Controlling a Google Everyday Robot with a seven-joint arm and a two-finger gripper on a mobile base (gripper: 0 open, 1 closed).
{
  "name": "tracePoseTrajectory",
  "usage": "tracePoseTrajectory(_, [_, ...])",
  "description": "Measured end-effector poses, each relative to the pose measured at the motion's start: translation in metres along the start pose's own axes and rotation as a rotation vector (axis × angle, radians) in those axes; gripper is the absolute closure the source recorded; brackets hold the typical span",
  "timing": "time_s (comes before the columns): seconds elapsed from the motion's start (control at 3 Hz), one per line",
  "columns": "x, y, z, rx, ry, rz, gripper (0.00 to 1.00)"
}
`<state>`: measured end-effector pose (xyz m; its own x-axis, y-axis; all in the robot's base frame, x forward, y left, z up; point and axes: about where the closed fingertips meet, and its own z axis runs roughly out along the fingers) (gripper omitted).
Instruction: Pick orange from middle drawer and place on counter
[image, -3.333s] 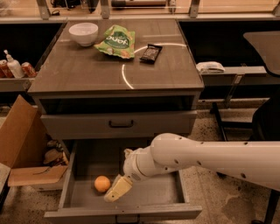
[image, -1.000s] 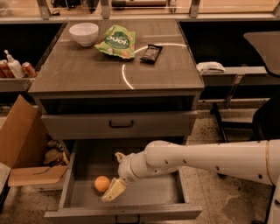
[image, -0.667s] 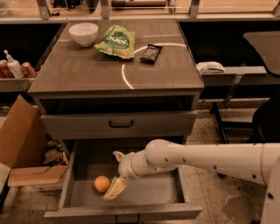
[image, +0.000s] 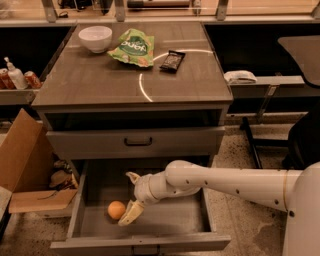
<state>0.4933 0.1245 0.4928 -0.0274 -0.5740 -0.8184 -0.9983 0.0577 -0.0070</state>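
Observation:
The orange (image: 116, 209) lies on the floor of the open middle drawer (image: 175, 217), at its left front. My gripper (image: 129, 201) reaches down into the drawer on the white arm (image: 225, 182), just right of the orange. One pale finger (image: 131, 212) points down beside the fruit and the other (image: 133, 177) sticks up behind, so the fingers are spread open. The orange is not held. The counter (image: 100, 82) is the wood-grain cabinet top above, with a white arc streak.
On the counter stand a white bowl (image: 95, 38), a green chip bag (image: 133, 48) and a dark snack bar (image: 172, 60). A closed drawer front with a black handle (image: 137, 142) sits above the open drawer. A cardboard box (image: 25, 170) stands at the left, a chair (image: 300, 140) at the right.
The gripper has come down lower beside the orange. The orange has not moved.

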Motion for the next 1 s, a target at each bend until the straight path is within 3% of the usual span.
tracePoseTrajectory(1.0, [0.038, -0.018, 0.051, 0.047, -0.013, 0.065, 0.0])
